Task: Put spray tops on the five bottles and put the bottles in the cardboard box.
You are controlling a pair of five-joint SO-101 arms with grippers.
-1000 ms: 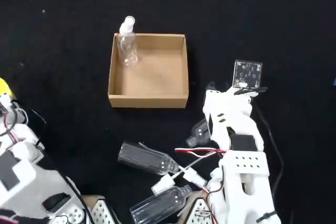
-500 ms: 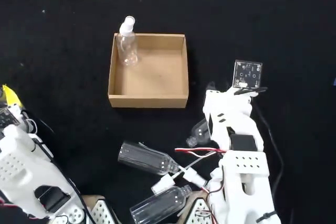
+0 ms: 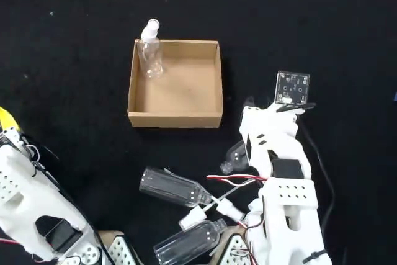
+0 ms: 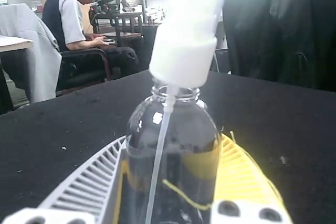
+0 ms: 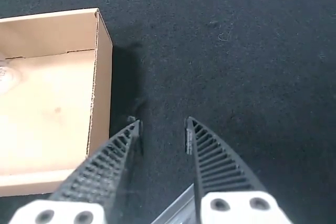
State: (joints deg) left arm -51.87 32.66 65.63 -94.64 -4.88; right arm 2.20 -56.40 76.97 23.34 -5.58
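Now left fingers [image 4: 239, 177] grip clear plastic bottle [image 4: 173, 129] with white spray top [image 4: 184, 51]; right fingers [image 5: 210, 153] open beside brown cardboard box [image 5: 102, 87].

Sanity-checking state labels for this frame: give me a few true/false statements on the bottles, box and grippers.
1. A capped bottle stands inside the box. True.
2. The left gripper is empty. False: it grips a held bottle with a spray top at its neck, tube inside.
3. The right gripper is open above the table. True.
4. The two lying bottles are in the box. False: they lie on the table outside it.
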